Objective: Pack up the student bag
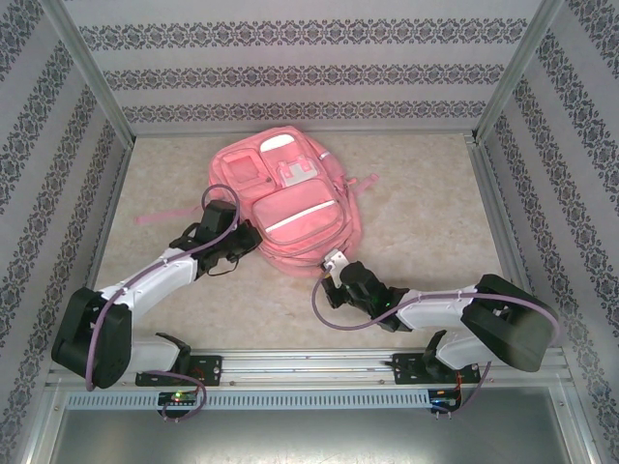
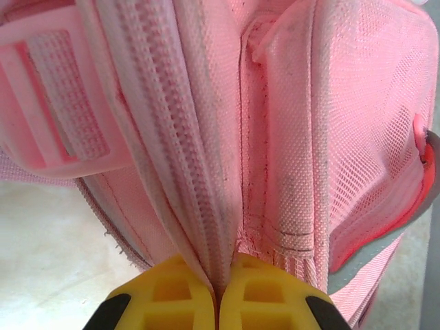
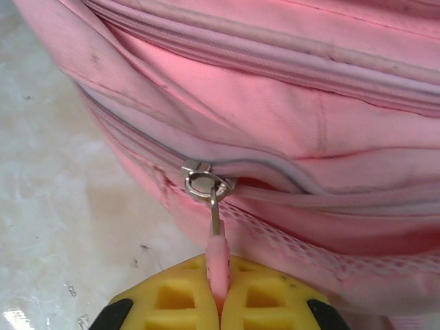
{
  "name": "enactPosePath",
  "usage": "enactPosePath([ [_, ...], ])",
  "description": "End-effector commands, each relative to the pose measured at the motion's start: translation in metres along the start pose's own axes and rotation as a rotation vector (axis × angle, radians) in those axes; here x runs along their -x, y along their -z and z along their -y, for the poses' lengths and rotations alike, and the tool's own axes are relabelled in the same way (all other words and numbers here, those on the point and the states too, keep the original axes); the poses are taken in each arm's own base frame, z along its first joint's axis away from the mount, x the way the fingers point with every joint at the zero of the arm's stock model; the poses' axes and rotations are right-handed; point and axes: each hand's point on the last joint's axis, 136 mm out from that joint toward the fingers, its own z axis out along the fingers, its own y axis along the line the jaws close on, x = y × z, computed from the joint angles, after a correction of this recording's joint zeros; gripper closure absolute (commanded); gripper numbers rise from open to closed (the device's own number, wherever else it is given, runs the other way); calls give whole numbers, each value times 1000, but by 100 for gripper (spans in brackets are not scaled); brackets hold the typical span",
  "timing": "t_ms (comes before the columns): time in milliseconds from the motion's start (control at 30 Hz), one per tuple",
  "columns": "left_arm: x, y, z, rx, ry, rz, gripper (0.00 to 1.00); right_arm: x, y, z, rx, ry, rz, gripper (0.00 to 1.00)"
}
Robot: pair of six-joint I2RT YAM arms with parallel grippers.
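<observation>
The student bag [image 1: 290, 198], a large pink backpack with white-trimmed front pockets, lies flat in the middle of the table. At the bag's left side my left gripper [image 1: 235, 239] is shut, its yellow fingers [image 2: 172, 295] pinching a fold of the bag's zipper fabric [image 2: 206, 206]. Against the bag's near edge my right gripper [image 1: 338, 269] is shut on the pink zipper pull [image 3: 218, 258], which hangs from a metal slider [image 3: 203, 182]. To the right of the slider the zipper gapes slightly.
A pink strap [image 1: 160, 215] trails left from the bag across the beige tabletop [image 1: 426, 213]. Patterned walls with metal posts [image 1: 97, 77] close in the back and both sides. The rail [image 1: 309, 365] carrying the arm bases runs along the near edge.
</observation>
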Motion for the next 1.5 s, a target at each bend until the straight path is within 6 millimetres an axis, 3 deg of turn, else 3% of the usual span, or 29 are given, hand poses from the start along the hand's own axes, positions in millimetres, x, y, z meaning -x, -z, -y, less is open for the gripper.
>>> enactPosePath([
  [0, 48, 23, -22, 144, -38, 190, 100, -30, 2, 27, -89, -50, -103, 100],
  [100, 52, 21, -20, 154, -49, 179, 99, -25, -3, 12, -7, -39, -107, 100],
  [267, 52, -1, -3, 130, -49, 79, 50, -3, -12, -38, 184, 93, -86, 100],
  [333, 53, -7, 5, 121, -33, 45, 42, 1, -16, -51, 210, 165, -102, 100],
  [433, 56, 4, 6, 180, -21, 48, 37, 11, -23, -63, 226, 212, -97, 100],
  [533, 44, 28, -9, 253, 41, 40, 36, 20, -28, -74, 251, 221, -87, 100],
  [633, 19, 48, -21, 230, 127, 19, 36, 23, -32, -83, 266, 238, -84, 100],
  [767, -7, 58, -13, 80, 188, 40, 35, 23, -37, -89, 271, 251, -91, 100],
  [967, -34, 39, 9, 0, 167, -14, 40, 25, -36, -88, 262, 240, -81, 100],
  [1167, -50, 14, 12, 19, 141, -42, 42, 25, -33, -84, 244, 229, -68, 100],
  [1300, -51, 0, 9, 37, 135, -40, 46, 23, -32, -84, 245, 220, -65, 100],
  [1467, -46, -14, 11, 62, 100, -32, 62, 20, -30, -81, 231, 205, -62, 100],
])
